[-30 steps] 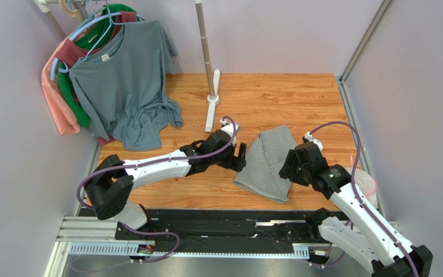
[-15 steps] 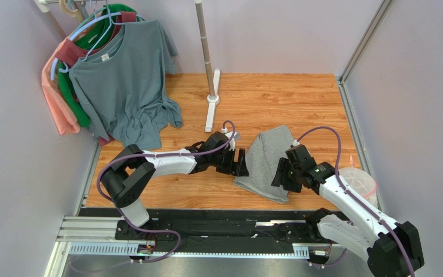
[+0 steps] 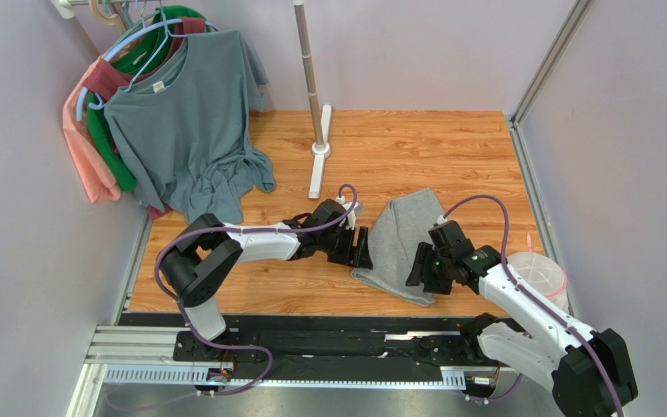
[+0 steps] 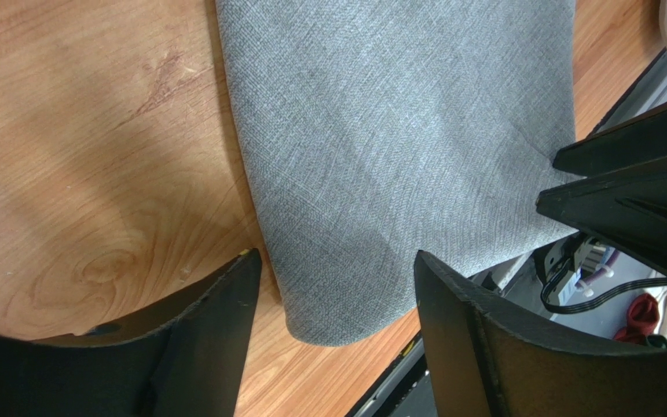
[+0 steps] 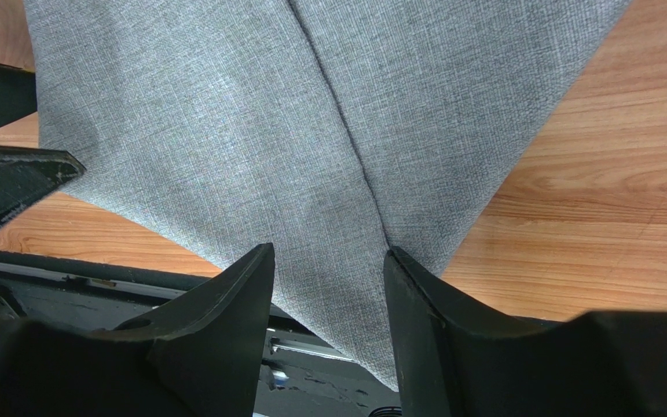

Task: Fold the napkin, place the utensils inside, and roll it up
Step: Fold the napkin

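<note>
Left pincer [image 4: 335,261] and right pincer [image 5: 328,252] gape empty, napkin [image 3: 402,239] edges between their jaws, apparently readying a folding pinch.

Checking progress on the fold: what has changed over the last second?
The right gripper moved nearer the bases and leftward, onto the right side of the napkin. The left gripper edged slightly nearer at the napkin's left edge while its arm's lower part swung right. Nothing was gripped or released, and both jaws are open. The folded napkin stayed put.
</note>
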Tool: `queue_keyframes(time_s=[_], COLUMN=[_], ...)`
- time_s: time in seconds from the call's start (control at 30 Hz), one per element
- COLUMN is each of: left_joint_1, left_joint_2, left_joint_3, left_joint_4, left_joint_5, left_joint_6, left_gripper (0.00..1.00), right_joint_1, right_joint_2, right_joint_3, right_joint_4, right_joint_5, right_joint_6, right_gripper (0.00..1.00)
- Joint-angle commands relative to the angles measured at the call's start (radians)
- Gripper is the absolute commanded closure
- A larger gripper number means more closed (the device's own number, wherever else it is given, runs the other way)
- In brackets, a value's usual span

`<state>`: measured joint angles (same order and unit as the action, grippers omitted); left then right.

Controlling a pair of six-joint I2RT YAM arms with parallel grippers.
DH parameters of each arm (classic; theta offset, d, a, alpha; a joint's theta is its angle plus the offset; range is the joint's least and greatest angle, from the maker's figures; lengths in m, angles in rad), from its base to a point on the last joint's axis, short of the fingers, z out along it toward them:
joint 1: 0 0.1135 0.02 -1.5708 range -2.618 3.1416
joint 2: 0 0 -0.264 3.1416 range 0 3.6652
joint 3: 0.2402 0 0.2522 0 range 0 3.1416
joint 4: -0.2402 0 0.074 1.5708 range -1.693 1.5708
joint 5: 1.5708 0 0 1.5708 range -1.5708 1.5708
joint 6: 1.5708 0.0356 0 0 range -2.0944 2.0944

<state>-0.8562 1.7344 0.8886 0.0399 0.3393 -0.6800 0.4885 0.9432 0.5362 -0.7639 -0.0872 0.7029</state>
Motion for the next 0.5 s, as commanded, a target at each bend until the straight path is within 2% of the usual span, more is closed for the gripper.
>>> queue_keyframes(time_s=[0.0,0.17,0.47], left_joint_1=[-0.003,-0.003,-0.003], left_joint_2=[0.005,0.013,0.020], left_joint_3=[0.046,0.055,0.061], left_joint_4=[0.005,-0.006,-0.060], left_joint_5=[0.018,0.024,0.007], left_joint_6=[0.019,0.023,0.043], left_gripper=[0.32,0.45,0.59], right_joint_1=[0.013,0.024,0.038], right_joint_2=[0.015,0.028,0.029], right_joint_3=[-0.002,-0.001,-0.002], right_joint_4=[0.029,0.021,0.021], right_joint_5=[-0.019,-0.013,-0.006], right_joint_6=[-0.002,-0.002,0.007], right_gripper=[0.47,0.48,0.52])
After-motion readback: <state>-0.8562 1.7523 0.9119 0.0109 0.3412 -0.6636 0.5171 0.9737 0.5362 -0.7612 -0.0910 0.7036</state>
